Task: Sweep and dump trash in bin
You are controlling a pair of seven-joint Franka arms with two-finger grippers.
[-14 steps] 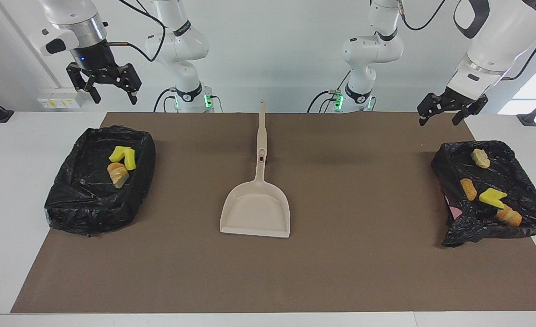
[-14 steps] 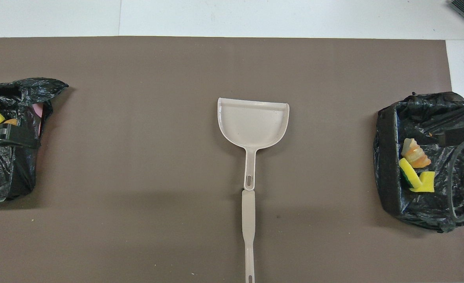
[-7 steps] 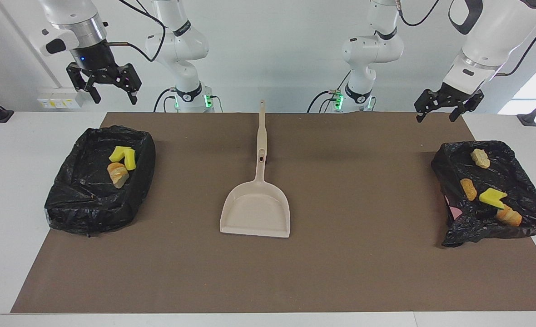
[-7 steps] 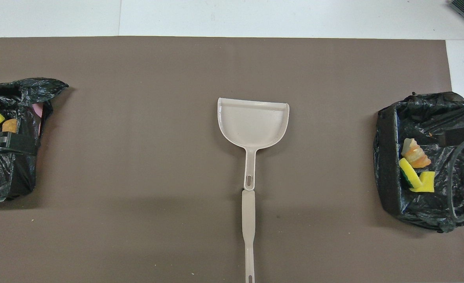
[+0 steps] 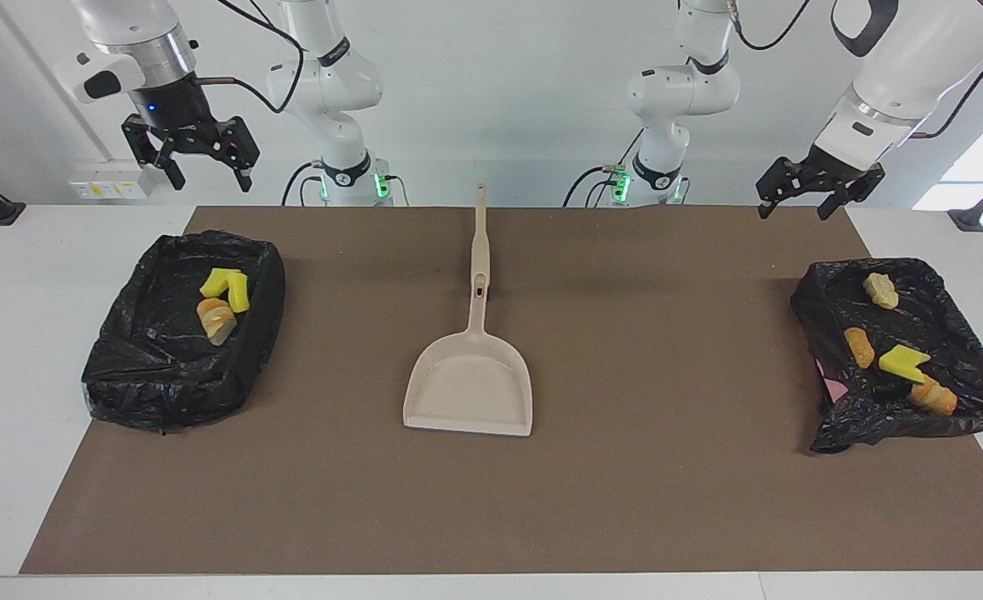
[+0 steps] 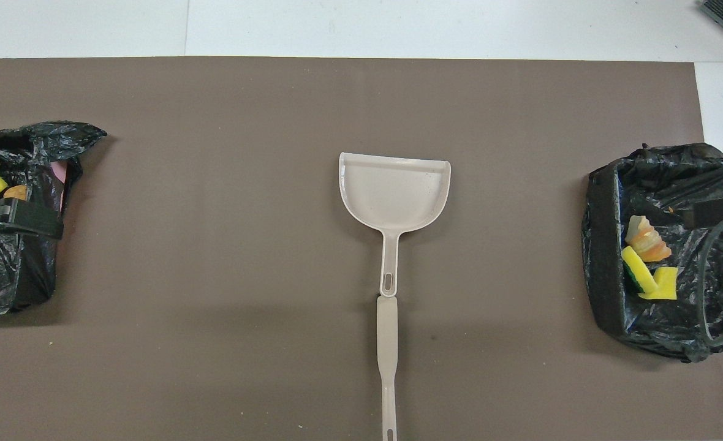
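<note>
Trash lies in two black-bag-lined bins. The bin (image 5: 137, 392) at the right arm's end holds a yellow sponge wedge (image 5: 227, 287) and a bread slice (image 5: 216, 321). The sagging bin (image 5: 875, 421) at the left arm's end holds a yellow wedge (image 5: 902, 361) and three tan-orange lumps, one of them (image 5: 880, 290) nearest the robots. My right gripper (image 5: 190, 167) hangs open and empty, high above its bin. My left gripper (image 5: 801, 196) is open and empty, raised above its bin.
A beige dustpan (image 5: 471, 387) lies empty in the middle of the brown mat (image 5: 666, 500), its long handle (image 5: 481, 242) pointing toward the robots. In the overhead view the dustpan (image 6: 395, 190) sits midway between the two bins. White table borders the mat.
My left gripper has barely moved. The right gripper, dustpan and trash have not moved.
</note>
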